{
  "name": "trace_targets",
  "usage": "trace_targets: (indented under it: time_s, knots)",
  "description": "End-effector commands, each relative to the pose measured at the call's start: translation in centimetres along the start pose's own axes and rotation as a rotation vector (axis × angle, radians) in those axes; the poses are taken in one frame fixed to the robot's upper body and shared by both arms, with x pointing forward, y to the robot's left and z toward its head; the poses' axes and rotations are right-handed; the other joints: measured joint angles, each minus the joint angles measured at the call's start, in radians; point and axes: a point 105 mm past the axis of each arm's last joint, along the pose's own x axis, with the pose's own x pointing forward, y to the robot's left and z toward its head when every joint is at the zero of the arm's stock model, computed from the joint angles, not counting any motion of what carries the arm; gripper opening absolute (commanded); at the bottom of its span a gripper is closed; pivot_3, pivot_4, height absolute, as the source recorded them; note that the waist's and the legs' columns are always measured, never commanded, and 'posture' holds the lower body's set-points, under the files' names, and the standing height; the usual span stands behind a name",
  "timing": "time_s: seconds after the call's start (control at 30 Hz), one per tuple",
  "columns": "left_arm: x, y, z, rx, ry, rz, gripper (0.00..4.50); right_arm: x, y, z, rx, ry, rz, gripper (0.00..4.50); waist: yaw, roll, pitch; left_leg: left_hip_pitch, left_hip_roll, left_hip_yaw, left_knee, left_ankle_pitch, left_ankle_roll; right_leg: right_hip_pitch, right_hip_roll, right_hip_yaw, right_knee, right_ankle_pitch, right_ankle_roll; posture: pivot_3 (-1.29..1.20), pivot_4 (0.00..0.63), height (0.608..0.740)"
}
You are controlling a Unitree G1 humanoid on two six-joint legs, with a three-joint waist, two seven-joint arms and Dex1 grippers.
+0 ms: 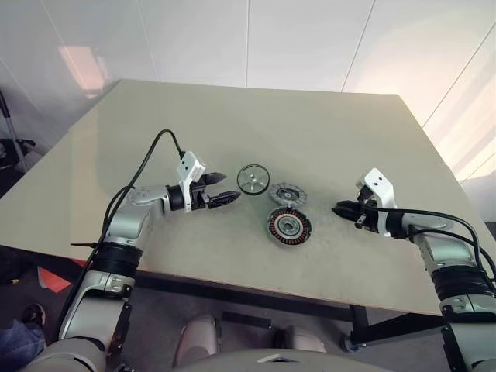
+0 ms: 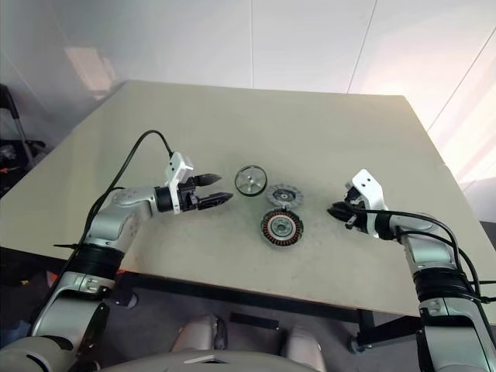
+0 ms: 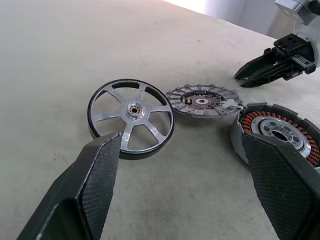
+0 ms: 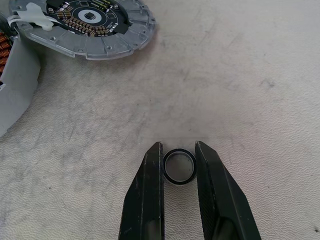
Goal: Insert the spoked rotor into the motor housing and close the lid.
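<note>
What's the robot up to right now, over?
Left tool open beside rotor. Right tool closed on small ring. Housing uncovered, lid beside it.

- The place looks like a robotics lab or test room.
- A plain beige work table (image 1: 325, 124) fills the middle of the frame, bare but for loose motor parts (image 1: 279, 208).
- White panelled walls (image 1: 310, 39) run across the top; equipment stands at the far left edge.
</note>
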Motion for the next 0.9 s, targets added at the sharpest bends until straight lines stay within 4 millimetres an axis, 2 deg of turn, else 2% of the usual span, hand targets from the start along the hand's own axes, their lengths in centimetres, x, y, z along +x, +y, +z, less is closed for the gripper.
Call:
trace_targets:
  time_s: [0.03, 0.07, 0.17, 0.3, 0.37, 0.5, 0.6, 0.73, 0.9]
  knots:
    - [-0.1, 0.2, 1.1, 0.040, -0.030, 0.009, 4.04, -0.6, -0.6, 0.1, -0.034, 0.014, -0.023, 0.56, 0.000, 0.000, 0.000, 0.000, 0.000, 0.000, 0.000, 0.000, 0.000, 0.000, 0.000, 0.000, 0.000, 0.000, 0.000, 0.00, 0.000, 0.740]
    - [-0.1, 0.2, 1.1, 0.040, -0.030, 0.009, 4.04, -0.7, -0.6, 0.4, -0.045, 0.002, -0.021, 0.56, 0.000, 0.000, 0.000, 0.000, 0.000, 0.000, 0.000, 0.000, 0.000, 0.000, 0.000, 0.000, 0.000, 0.000, 0.000, 0.00, 0.000, 0.740]
    - [0.0, 0.1, 1.0, 0.038, -0.028, 0.008, 4.04, -0.9, 0.1, 3.9, -0.064, -0.112, 0.007, 0.56, 0.001, 0.000, 0.000, 0.000, 0.000, 0.000, 0.000, 0.000, 0.000, 0.000, 0.000, 0.000, 0.000, 0.000, 0.000, 0.00, 0.000, 0.740]
    - [0.1, 0.2, 0.9, 0.038, -0.027, 0.013, 4.04, -1.2, 3.0, 8.0, -0.145, -0.207, 0.090, 0.56, -0.003, 0.002, 0.001, -0.001, 0.001, 0.000, 0.000, 0.000, 0.000, -0.002, 0.000, 0.000, 0.000, 0.000, 0.000, 0.00, 0.000, 0.740]
    - [0.1, 0.2, 0.9, 0.037, -0.028, 0.016, 4.04, -1.3, 4.4, 9.0, -0.158, -0.228, 0.127, 0.56, -0.001, 0.002, 0.001, -0.002, 0.001, 0.000, -0.001, 0.000, 0.000, -0.003, 0.000, 0.000, 0.000, 0.000, 0.000, 0.00, 0.000, 0.740]
    - [0.3, 0.3, 0.8, 0.036, -0.029, 0.022, 4.04, -0.2, 7.2, 9.3, -0.150, -0.230, 0.206, 0.56, 0.003, 0.002, 0.001, -0.001, 0.001, 0.000, -0.001, 0.000, 0.000, -0.002, 0.000, 0.000, -0.001, 0.000, 0.000, 0.00, 0.000, 0.740]
    - [0.3, 0.5, 0.8, 0.038, -0.031, 0.037, 4.04, 0.9, 9.2, 8.3, -0.122, -0.209, 0.263, 0.56, 0.003, 0.002, 0.001, -0.001, 0.000, 0.000, -0.001, 0.000, 0.000, -0.001, 0.000, 0.000, -0.001, 0.000, 0.000, 0.00, 0.000, 0.740]
    - [0.0, 0.7, 0.7, 0.038, -0.031, 0.051, 4.04, 1.6, 9.7, 6.9, -0.080, -0.170, 0.266, 0.56, 0.002, 0.002, 0.001, -0.001, 0.000, 0.000, -0.001, 0.000, 0.000, -0.002, 0.000, 0.000, -0.001, 0.000, 0.000, 0.00, 0.000, 0.740]
    - [-0.5, 1.0, 0.5, 0.039, -0.026, 0.072, 4.04, 1.9, 10.3, 6.4, -0.059, -0.161, 0.285, 0.56, 0.001, 0.002, 0.001, -0.001, 0.000, 0.000, -0.002, 0.000, -0.001, -0.001, 0.000, 0.000, -0.002, 0.000, 0.000, 0.00, 0.000, 0.740]
